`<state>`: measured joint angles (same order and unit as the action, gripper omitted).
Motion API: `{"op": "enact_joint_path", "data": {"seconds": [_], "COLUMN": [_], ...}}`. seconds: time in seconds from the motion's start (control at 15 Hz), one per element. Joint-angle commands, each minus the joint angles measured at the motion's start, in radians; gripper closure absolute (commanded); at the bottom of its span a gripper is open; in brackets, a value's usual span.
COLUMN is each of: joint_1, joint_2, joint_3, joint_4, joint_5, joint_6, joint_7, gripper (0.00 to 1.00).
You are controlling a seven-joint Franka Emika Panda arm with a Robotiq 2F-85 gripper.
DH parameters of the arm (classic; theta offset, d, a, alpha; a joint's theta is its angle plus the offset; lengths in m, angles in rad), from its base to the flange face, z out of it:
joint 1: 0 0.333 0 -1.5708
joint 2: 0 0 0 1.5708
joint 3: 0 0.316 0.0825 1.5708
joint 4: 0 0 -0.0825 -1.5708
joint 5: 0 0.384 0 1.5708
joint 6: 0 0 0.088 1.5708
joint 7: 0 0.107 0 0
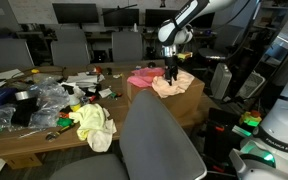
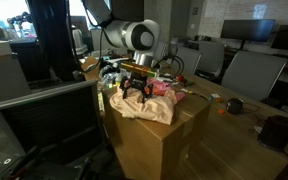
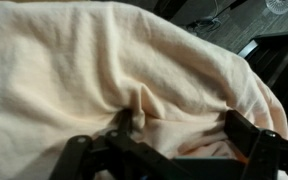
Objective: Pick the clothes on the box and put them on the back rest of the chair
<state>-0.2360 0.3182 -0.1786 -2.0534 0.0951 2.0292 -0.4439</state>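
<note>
The gripper [image 1: 171, 72] presses onto the peach cloth [image 1: 174, 87], which lies heaped on the box [image 1: 189, 104] at the table [image 1: 29, 142] edge. Its jaws are spread wide, straddling a fold, gripping nothing. The chair [image 1: 156, 138] stands nearby.

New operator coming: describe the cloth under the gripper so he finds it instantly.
Find the cardboard box on the cluttered table. Two cloths lie on top; it is the pale peach cloth under the gripper, not the pink cloth beside it.
</note>
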Motion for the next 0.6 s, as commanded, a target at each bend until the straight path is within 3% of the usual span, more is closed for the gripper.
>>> {"op": "enact_joint_path", "data": {"seconds": [0.0,0.07,0.53], "joint_1": [-0.010,-0.013,-0.018], "joint_2": [0.007,0.001,-0.116], "joint_3": [0.014,0.013,0.001], "joint_4": [0.008,0.005,-0.061], "joint_5": [-0.030,-0.029,-0.069], "joint_6": [0.003,-0.002,0.005], "joint_7": [0.027,0.023,0.010], "gripper": [0.29,0.29,0.84]}}
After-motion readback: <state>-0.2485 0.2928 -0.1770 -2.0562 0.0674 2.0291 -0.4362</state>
